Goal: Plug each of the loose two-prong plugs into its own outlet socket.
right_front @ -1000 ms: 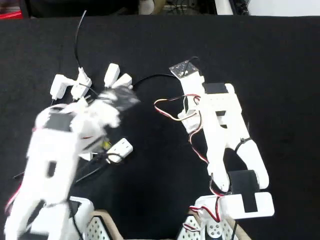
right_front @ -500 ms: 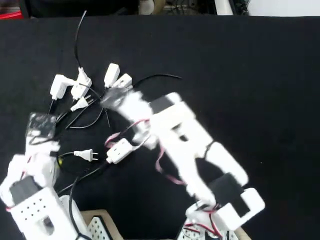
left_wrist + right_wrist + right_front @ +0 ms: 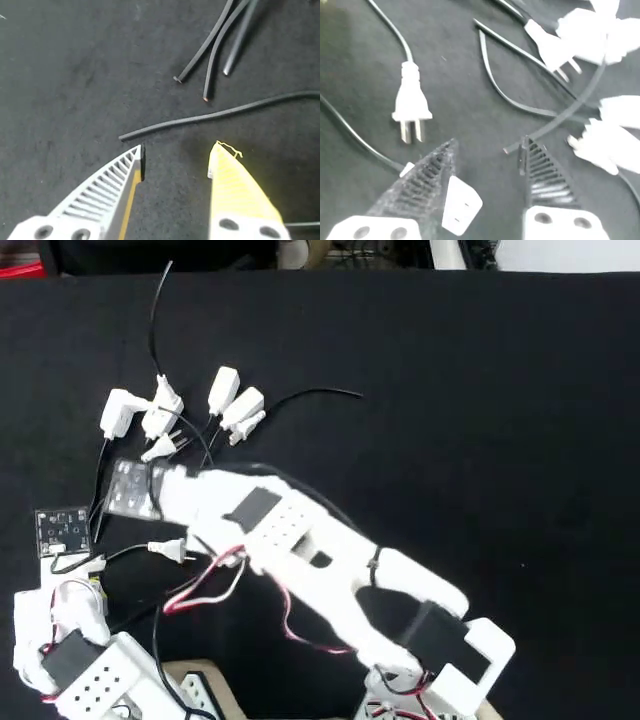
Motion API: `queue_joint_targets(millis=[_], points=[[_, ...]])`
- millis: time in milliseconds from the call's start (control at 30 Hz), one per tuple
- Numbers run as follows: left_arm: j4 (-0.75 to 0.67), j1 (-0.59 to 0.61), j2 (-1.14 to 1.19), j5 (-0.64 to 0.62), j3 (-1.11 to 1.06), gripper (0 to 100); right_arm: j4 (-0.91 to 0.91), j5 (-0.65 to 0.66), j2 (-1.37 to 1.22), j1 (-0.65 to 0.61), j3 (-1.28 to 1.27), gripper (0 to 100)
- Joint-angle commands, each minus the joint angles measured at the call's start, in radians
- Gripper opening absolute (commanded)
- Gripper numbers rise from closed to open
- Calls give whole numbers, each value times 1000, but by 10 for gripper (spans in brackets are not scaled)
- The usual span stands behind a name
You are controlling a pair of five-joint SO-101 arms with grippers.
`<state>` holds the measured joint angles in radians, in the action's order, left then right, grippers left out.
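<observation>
I find the right gripper (image 3: pixel 487 145) spread wide and holding nothing, low over the black cloth-covered table (image 3: pixel 480 390). In the high view its arm lies across the table from the near right base toward the cables on the left. Below one dark ribbed finger (image 3: pixel 427 175) lies a white outlet socket block with two slots (image 3: pixel 461 207), flat on the cloth. I cannot tell whether the finger and the block touch. Just beyond that finger lies a white two-prong plug on a black cord (image 3: pixel 411 102), flat, with its prongs pointing toward the gripper and apart from it. In the high view this plug (image 3: pixel 165 548) sits just beside the arm.

The left gripper (image 3: pixel 178 150) is likewise spread and empty. It has one white ribbed finger and one yellow finger (image 3: pixel 232 185). It hangs over bare cloth near the cut ends of thin black cables (image 3: pixel 210 55), and one cable runs just past its tips.

At the far left I note a cluster of white plugs and socket blocks (image 3: pixel 225 388), with black cords tangled among them. I cannot tell which of these, if any, are mated.
</observation>
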<state>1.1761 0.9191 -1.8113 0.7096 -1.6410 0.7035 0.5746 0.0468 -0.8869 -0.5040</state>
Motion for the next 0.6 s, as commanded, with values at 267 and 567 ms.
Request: queue_joint_targets(millis=[267, 567], points=[[-11, 4, -11, -11, -59, 216, -21, 9, -231, -133, 113, 198], [-6, 12, -9, -48, -58, 216, 140, -37, -298, -187, 341, 198]])
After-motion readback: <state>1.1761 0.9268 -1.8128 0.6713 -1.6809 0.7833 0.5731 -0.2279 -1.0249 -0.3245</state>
